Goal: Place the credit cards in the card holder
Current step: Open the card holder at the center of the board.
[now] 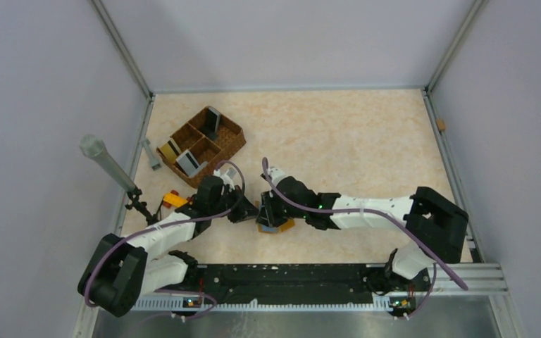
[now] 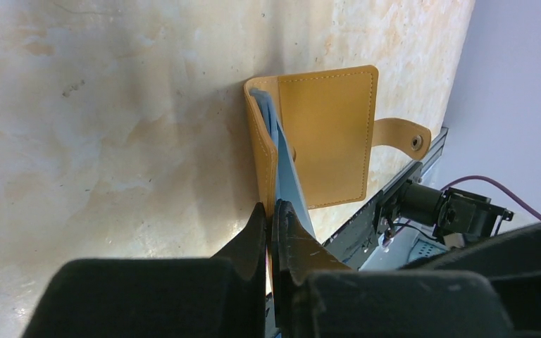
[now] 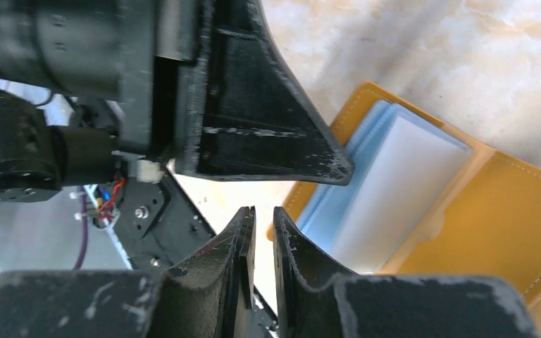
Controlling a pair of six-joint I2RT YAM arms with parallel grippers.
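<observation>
Where the two arms meet near the front of the marbled beige counter [image 1: 352, 134], the flat mustard-orange leather card holder [image 2: 324, 134] lies open, its strap [image 2: 401, 137] with a dark stud flung out to one side. Inside it are stacked pale blue translucent sleeves [image 3: 394, 183]; whether a card sits in them, cannot tell. Grip noted: the left claw [image 2: 271, 211] is narrow, pinched on the holder's raised flap, which stands on edge. Just beside it, the right claw [image 3: 260, 215] hangs over the holder with its fingers almost together and nothing seen between them. One black finger of the left claw crosses the right wrist view and hides part of the holder.

Brown woven compartment basket [image 1: 234, 143] sits well apart, toward the far left. Three compartments hold cards — a dark card [image 1: 213, 121] upright in the far one, a pale yellowish card [image 1: 170, 149] at the left, a grey card [image 1: 190, 162] leaning in the near one. Small orange-and-red toy block [image 1: 175, 199] lies by the left arm, in front of the basket. Grey rod [image 1: 106, 160] on a black stand leans at the left wall.
</observation>
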